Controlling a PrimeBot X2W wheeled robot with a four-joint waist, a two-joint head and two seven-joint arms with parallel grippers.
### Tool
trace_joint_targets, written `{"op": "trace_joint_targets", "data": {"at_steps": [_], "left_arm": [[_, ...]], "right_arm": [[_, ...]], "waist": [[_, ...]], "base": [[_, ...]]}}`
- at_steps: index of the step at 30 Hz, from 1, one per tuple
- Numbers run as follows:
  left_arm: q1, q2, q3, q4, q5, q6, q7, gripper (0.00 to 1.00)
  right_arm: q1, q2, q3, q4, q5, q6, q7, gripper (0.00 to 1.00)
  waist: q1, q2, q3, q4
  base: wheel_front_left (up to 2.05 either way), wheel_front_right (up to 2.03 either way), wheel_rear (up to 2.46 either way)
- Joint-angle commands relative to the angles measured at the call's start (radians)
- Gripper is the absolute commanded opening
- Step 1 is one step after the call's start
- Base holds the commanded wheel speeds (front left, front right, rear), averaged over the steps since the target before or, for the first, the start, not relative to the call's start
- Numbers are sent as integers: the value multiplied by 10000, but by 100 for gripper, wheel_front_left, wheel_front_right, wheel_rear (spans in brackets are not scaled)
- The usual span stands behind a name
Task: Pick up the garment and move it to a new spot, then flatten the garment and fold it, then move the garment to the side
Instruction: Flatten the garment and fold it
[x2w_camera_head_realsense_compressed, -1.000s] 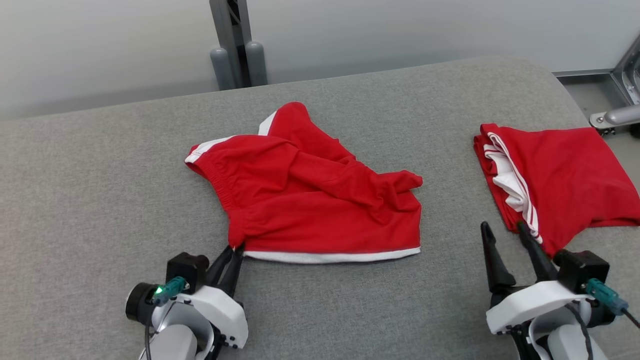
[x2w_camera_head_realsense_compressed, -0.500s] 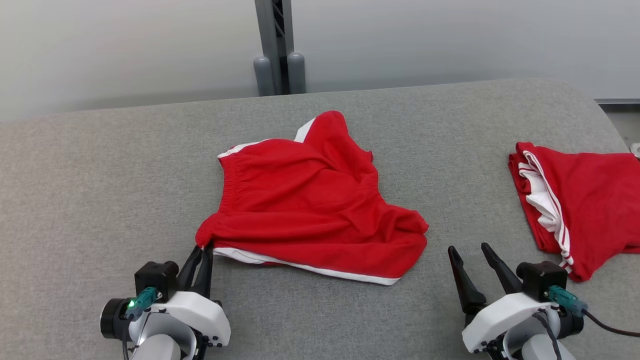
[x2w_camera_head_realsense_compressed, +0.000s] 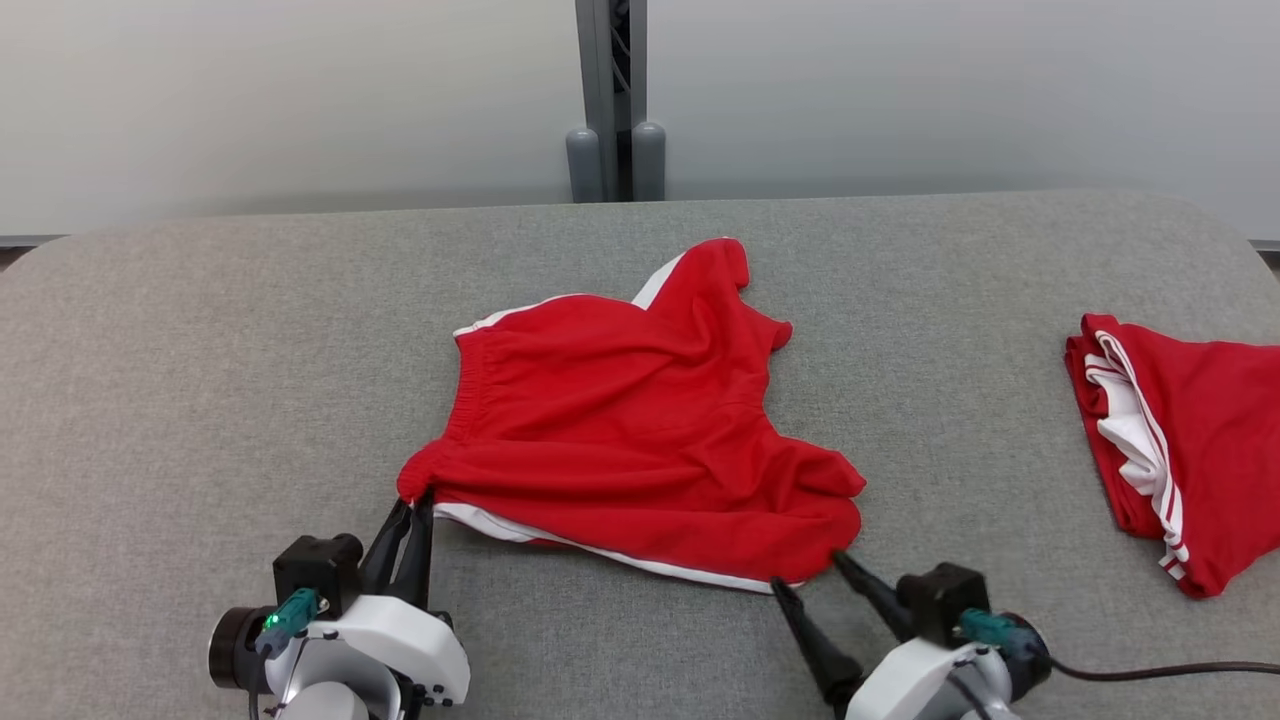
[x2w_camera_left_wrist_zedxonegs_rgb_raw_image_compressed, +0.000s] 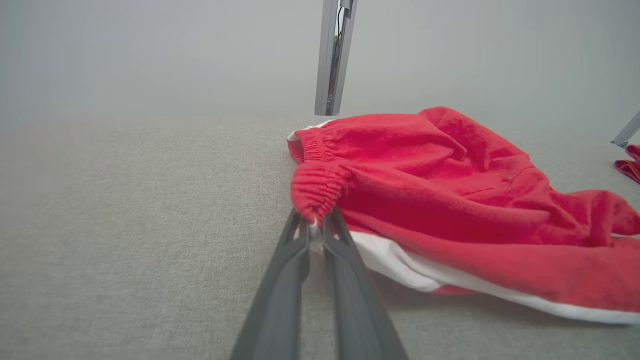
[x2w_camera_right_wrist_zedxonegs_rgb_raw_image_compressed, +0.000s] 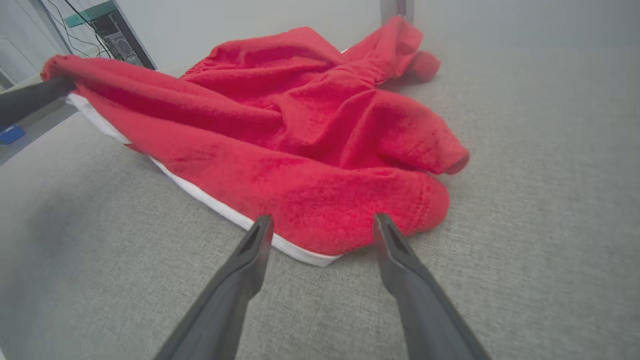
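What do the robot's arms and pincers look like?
Each arm ends in a white, rounded wrist shell with a black boxy block on top and a teal plug. From it rise two long, dark, tapering fingers: the left pincer and right pincer. A green light glows by the left plug; a black cable trails from the right wrist.

Bright, even, diffuse light; the crumpled red shorts (x2w_camera_head_realsense_compressed: 640, 430) throw only a faint soft shadow on the grey fabric table (x2w_camera_head_realsense_compressed: 200, 350) (wrist views blur the pale far wall (x2w_camera_left_wrist_zedxonegs_rgb_raw_image_compressed: 150, 50)).
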Motion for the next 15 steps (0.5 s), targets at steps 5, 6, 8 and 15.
{"op": "trace_joint_targets", "data": {"at_steps": [5, 6, 8, 15], "left_arm": [[72, 41, -68, -43, -81, 19, -29, 0], [75, 40, -90, -45, -101, 17, -29, 0], [60, 39, -142, -54, -140, 11, -29, 0], [-72, 41, -318, -137, -265, 7, -29, 0]], "right_arm": [[-431, -418, 1080, 548, -287, 1, -10, 100], [-533, -466, 1168, 738, -454, 2, -10, 100], [-701, -494, 1188, 1131, -760, 2, -11, 100], [-1097, -206, 538, 2068, -1461, 2, -10, 100]], "waist": [[0, 0, -28, 14], [0, 0, -24, 14], [0, 0, -13, 21], [0, 0, 84, 121]], "base": [[0, 0, 0], [0, 0, 0], [0, 0, 0], [0, 0, 0]]}}
